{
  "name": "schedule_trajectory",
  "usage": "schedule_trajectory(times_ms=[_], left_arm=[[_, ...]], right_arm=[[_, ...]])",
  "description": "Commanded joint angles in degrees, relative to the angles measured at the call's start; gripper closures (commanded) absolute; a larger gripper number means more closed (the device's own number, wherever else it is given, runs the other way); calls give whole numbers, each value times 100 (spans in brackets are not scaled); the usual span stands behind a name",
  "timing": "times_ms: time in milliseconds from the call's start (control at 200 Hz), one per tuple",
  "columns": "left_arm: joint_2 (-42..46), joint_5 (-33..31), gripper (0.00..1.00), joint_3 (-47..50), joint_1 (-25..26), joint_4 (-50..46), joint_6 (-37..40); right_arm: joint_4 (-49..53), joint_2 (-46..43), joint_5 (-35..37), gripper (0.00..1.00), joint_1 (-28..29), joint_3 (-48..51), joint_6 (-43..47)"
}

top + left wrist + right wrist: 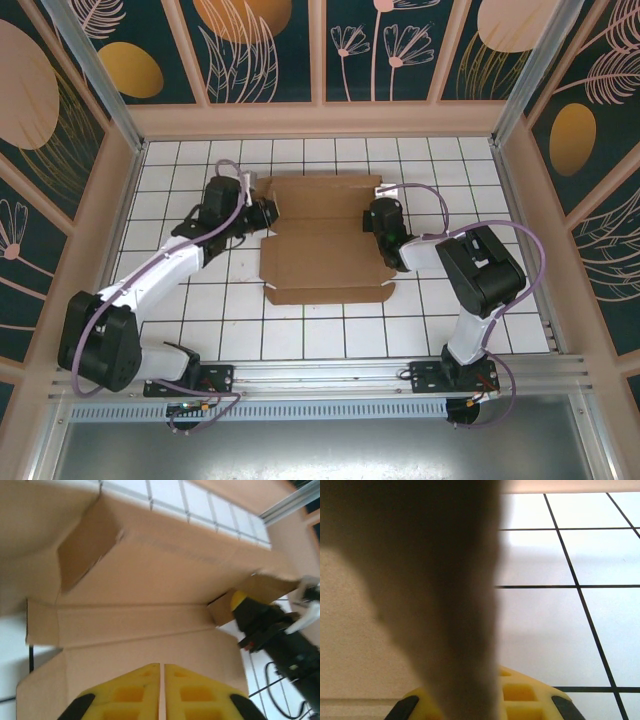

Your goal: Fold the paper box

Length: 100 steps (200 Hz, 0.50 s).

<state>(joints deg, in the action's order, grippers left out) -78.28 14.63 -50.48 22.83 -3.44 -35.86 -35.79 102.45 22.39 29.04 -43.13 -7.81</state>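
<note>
Left gripper (162,672): yellow pads nearly together, raised above the left edge of the paper box (325,250), a flat brown die-cut cardboard sheet; cannot tell if card is pinched. Right gripper (376,216): clamped on a raised right-edge flap. Sheet lies mid white gridded tabletop (480,300).

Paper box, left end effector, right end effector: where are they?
paper box (325,250): top view, middle panel.
left end effector (162,672): left wrist view, seam between nearly shut yellow fingers.
right end effector (238,601): left wrist view, yellow tip.

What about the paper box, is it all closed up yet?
No, the paper box lies spread open, its big panels not folded shut.
</note>
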Motion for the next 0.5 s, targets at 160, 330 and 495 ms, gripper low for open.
schedule_trajectory(times_ms=[160, 330, 495], left_arm=[[-992, -756, 90, 66, -59, 187, -278], [-1562, -1302, 76, -361, -100, 123, -345], [-1765, -1680, 65, -433, -232, 32, -374]], right_arm=[[507, -58, -183, 100, -39, -71, -119], [526, -42, -226, 100, -16, -63, -126], [526, -50, -245, 100, -3, -71, -137]])
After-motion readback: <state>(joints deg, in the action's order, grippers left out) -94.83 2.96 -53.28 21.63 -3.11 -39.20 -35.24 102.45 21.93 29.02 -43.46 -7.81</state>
